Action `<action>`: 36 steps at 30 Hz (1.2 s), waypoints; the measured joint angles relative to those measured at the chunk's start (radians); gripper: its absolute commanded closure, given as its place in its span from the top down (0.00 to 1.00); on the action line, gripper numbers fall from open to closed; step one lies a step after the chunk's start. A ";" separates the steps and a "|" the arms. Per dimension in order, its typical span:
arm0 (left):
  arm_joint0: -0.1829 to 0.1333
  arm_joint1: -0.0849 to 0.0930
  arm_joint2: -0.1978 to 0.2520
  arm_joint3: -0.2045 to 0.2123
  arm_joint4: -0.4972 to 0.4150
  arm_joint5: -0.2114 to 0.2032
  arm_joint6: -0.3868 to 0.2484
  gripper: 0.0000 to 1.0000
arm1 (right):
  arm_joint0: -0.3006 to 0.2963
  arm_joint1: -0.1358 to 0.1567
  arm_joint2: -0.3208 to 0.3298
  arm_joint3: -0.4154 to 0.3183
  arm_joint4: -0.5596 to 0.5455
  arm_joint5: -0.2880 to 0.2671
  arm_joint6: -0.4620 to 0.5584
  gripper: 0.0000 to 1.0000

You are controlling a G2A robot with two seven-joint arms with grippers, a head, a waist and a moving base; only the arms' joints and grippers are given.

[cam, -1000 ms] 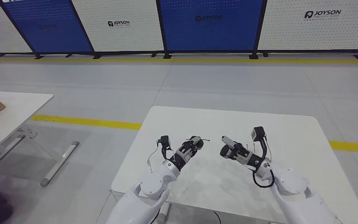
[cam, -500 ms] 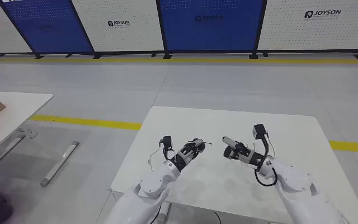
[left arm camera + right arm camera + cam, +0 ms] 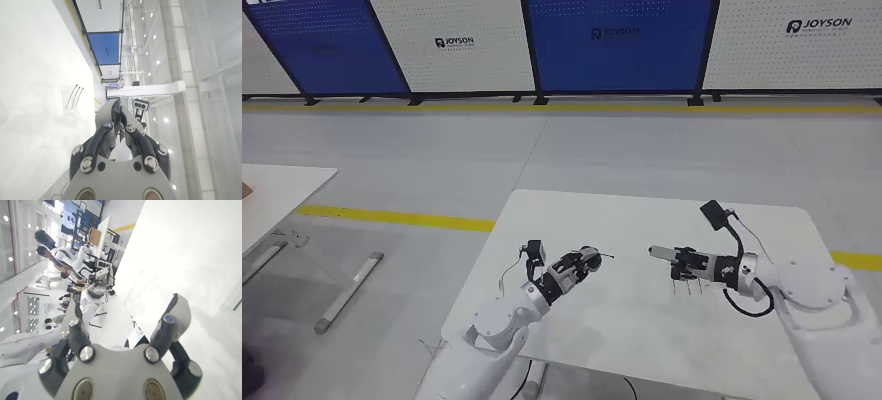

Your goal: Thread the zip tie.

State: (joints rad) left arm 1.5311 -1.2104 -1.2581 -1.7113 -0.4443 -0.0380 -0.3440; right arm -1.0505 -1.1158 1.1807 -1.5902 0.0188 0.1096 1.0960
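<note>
My left gripper (image 3: 589, 259) hangs over the table's left half, shut on a thin black zip tie (image 3: 605, 255) whose end sticks out toward the right arm. In the left wrist view the held zip tie (image 3: 120, 121) shows edge-on between the closed fingers of the left gripper (image 3: 118, 108). My right gripper (image 3: 660, 252) faces it a short gap away, open and holding nothing. Its fingers (image 3: 177, 309) stand wide apart around the right gripper (image 3: 124, 302) gap. Three spare zip ties (image 3: 687, 284) lie side by side on the white table (image 3: 642, 215) under the right gripper.
The spare zip ties (image 3: 74, 96) lie to the left of the gripper fingers in the left wrist view. One zip tie tip (image 3: 237, 305) shows in the right wrist view. Grey floor with a yellow line (image 3: 392, 216) surrounds the table.
The right arm has swung outward to the right, and its gripper drifted slightly right, widening the gap. The left gripper with its zip tie shifted a little left.
</note>
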 measured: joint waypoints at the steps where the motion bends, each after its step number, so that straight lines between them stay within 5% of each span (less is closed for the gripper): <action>1: 0.000 0.000 0.000 0.000 0.000 0.000 0.000 0.00 | 0.000 0.000 0.000 0.000 0.000 0.000 0.001 1.00; 23: 0.001 0.000 -0.002 -0.015 -0.003 -0.009 0.008 0.00 | 0.000 0.000 0.000 0.000 0.000 0.000 0.002 1.00; 26: 0.011 0.003 -0.020 -0.054 -0.005 -0.030 0.013 0.00 | 0.000 0.000 0.000 0.000 0.000 0.000 0.002 1.00; 31: 0.046 0.010 -0.072 -0.177 0.003 -0.050 0.024 0.00 | 0.000 0.000 0.000 0.000 0.000 0.000 0.002 1.00; 36: 0.065 0.016 -0.104 -0.285 0.000 -0.028 0.003 0.00 | 0.000 0.000 0.000 0.000 0.000 0.000 0.002 1.00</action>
State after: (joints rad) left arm 1.5959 -1.1945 -1.3617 -1.9967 -0.4438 -0.0662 -0.3412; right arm -1.0504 -1.1158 1.1807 -1.5903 0.0186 0.1098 1.0977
